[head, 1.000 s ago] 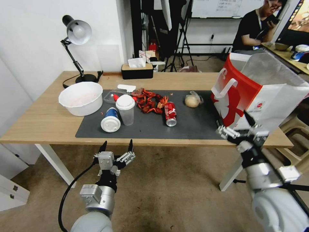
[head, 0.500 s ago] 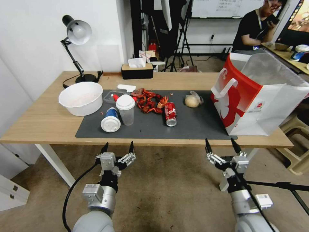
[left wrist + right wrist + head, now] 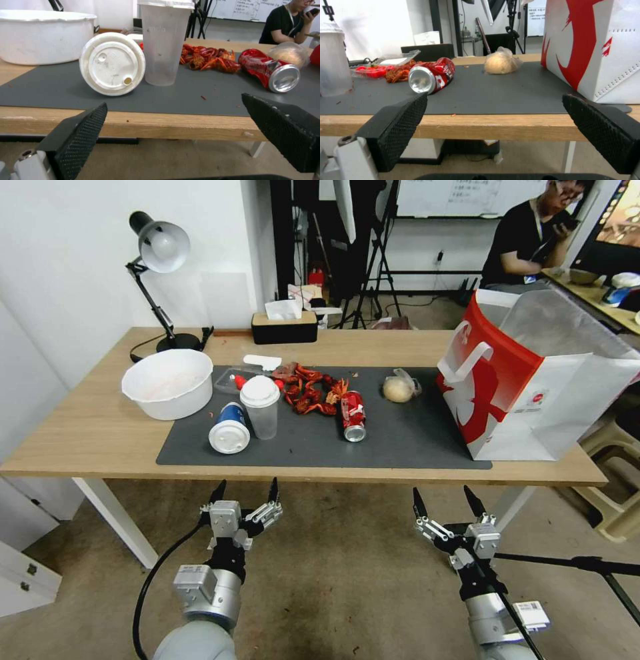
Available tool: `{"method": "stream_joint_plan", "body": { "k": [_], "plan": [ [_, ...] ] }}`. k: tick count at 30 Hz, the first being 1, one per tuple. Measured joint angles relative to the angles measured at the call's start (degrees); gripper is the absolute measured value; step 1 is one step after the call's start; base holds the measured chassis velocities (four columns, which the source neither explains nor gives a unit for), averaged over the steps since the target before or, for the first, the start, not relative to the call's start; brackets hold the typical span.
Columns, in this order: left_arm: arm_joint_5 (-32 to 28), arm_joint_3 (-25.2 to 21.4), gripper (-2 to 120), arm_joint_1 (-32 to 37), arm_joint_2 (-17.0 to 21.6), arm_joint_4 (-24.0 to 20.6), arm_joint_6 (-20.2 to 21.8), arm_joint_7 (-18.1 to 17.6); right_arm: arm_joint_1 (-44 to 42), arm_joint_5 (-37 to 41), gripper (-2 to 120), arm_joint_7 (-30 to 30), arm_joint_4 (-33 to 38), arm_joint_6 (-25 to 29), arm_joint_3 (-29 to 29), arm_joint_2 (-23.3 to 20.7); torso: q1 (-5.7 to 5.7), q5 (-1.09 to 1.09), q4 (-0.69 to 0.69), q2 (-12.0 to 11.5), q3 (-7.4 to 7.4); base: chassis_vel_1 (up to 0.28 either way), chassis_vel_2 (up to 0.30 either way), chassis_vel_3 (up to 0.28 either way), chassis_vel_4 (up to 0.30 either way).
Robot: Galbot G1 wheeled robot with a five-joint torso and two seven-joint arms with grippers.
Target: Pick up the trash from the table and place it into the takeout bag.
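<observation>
1. Spanning the view, the desk (image 3: 87,440) carries all trash.
2. Takeout bag (image 3: 533,380) stands at the desk's right end, mouth up, ready for loading.
3. Clear cup (image 3: 261,407) and blue cup (image 3: 230,428) sit near the front edge; red can (image 3: 353,415) lies mid-mat, wrapped ball (image 3: 398,389) behind.
4. Left gripper (image 3: 244,491) and right gripper (image 3: 445,501) hover below the front edge, fingers apart, empty.

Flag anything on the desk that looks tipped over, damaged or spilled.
The red can lies on its side on the mat, and its body is dented. The blue cup is also tipped over, lid facing the desk's front edge, beside the upright clear cup. Crayfish shells lie loose on the mat.
</observation>
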Motion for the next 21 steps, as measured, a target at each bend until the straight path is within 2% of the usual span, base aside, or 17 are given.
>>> {"method": "stream_joint_plan", "body": {
  "k": [14, 21],
  "plan": [
    [-0.1, -0.2, 100, 0.9, 0.3, -0.3, -0.5, 0.1, 0.3, -0.8, 100, 0.4, 0.1, -0.8, -1.2, -0.4, 0.00, 0.00, 0.00, 0.0, 0.00, 0.000, 0.000, 0.000, 0.000],
    [0.0, -0.6, 100, 1.6, 0.5, -0.9, -0.6, 0.2, 5.4, -1.3, 100, 2.1, 0.3, -4.3, -3.9, -1.0, 0.00, -0.01, -0.01, 0.0, 0.01, 0.000, 0.000, 0.000, 0.000]
  ]
}}
